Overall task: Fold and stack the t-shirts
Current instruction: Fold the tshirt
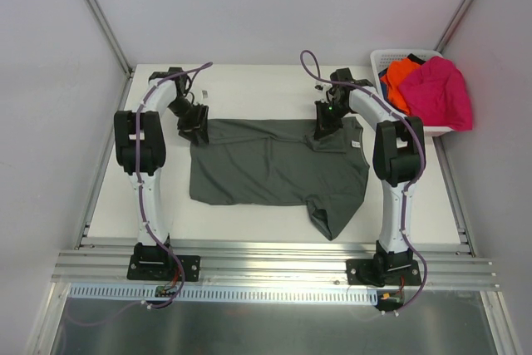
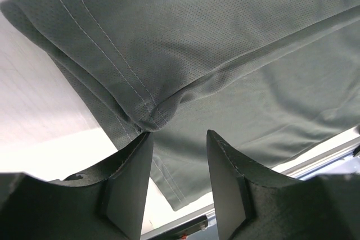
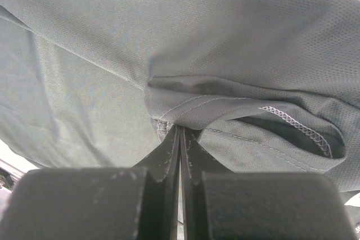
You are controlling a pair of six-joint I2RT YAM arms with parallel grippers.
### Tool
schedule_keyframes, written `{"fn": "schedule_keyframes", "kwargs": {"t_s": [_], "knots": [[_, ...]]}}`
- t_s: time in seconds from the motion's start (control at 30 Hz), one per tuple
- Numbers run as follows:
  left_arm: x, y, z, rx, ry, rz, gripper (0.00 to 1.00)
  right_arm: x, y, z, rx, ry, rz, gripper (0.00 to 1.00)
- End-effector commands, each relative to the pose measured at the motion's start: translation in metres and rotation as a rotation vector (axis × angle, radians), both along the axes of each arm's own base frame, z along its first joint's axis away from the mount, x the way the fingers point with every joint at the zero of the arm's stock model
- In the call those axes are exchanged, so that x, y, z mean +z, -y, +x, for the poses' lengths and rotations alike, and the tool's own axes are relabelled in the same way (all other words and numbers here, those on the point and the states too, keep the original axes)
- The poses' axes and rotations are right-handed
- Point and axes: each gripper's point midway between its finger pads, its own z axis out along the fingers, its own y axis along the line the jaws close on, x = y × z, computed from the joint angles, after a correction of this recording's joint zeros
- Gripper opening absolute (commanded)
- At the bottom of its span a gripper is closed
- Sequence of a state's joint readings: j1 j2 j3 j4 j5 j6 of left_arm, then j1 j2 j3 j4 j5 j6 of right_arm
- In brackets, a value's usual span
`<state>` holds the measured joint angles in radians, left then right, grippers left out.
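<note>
Basket, white plastic lattice: stands on the white desk, beyond the far right corner of the dark grey-green t-shirt and only a small gap from it.

Contents of basket:
- orange t-shirt, crumpled, on the side nearer the grey-green t-shirt;
- magenta-pink t-shirt, crumpled, on the side away from it, heaped over the rim and spilling down the basket's near wall.

Dark grey-green t-shirt: the one item out of the basket. It lies spread across the middle of the desk, mostly flat. One sleeve trails from its near right corner. Its far right part is rucked into a small raised fold.

Left gripper: at the far left corner of the grey-green t-shirt. In the wrist view its fingers stand narrowly apart, with the doubled, stitched hem corner of the shirt just at their tips and not clamped.

Right gripper: on the far right part of the grey-green t-shirt, at the raised fold. Its fingers are pressed together, tips pinching a stitched edge of the cloth, which gathers into them.
</note>
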<state>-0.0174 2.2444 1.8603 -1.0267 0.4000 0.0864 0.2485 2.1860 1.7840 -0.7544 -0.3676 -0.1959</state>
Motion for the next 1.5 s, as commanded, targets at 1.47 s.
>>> {"fn": "schedule_keyframes", "kwargs": {"t_s": [1.47], "knots": [[0.006, -0.009, 0.024, 0.041, 0.046, 0.01, 0.22, 0.025, -0.003, 0.005, 0.021, 0.073, 0.012, 0.01]]}}
